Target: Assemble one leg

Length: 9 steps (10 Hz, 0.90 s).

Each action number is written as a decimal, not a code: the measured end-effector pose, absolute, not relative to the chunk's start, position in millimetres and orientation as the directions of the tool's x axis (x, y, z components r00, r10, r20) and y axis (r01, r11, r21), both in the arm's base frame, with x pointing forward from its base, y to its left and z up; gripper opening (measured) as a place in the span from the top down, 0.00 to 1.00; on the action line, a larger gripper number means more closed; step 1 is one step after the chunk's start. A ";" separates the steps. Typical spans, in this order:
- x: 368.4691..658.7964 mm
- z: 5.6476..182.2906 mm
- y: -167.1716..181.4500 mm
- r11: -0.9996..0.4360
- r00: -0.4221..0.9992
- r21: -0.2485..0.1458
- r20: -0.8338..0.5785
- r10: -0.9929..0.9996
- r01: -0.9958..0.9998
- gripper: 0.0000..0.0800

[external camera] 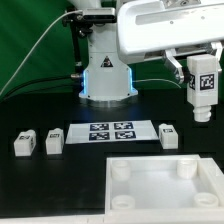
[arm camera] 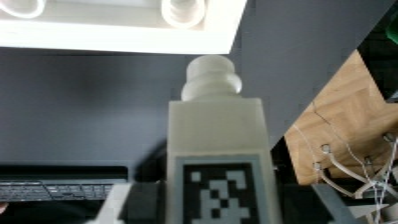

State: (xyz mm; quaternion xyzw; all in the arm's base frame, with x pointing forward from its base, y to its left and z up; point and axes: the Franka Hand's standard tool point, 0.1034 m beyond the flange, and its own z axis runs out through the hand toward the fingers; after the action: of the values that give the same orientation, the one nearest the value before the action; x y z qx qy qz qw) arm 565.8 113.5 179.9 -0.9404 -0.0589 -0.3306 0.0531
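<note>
Gripper (external camera: 201,72) pinched tight on the leg (external camera: 203,95), which hangs aloft from between the fingers, peg end down. Judged: carrying step. Tray (external camera: 118,200) lies well below the fingers. Next: line up over the corner socket (external camera: 185,168) and lower the leg upright.

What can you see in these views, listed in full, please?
small white stubby leg blocks with black-and-white tags: three, white, on the black table, two at the exterior view's left of the marker board, one at its right.
raised leg block: one, white, in the air.
large white square tray with round corner sockets: one, white, table's front.
marker board: one, white, table's centre.
white robot arm: one, behind the marker board.
fingers: one pair, shut on the raised leg block.
</note>
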 end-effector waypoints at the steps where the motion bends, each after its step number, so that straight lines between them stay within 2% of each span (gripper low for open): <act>1: 568.4 167.8 110.8 -0.987 0.781 -0.050 0.617 0.091 0.155 0.64; 3: 583.7 163.6 107.1 -0.986 0.778 -0.040 0.620 0.103 0.162 0.64; 6: 581.2 139.8 108.0 -0.986 0.796 -0.046 0.597 0.102 0.161 0.64; 9: 582.1 124.9 108.6 -0.986 0.809 -0.051 0.580 0.100 0.159 0.64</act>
State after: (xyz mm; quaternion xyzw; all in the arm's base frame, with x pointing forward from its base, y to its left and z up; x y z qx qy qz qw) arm 582.1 108.6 124.9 -0.9497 -0.0683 -0.3017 0.0485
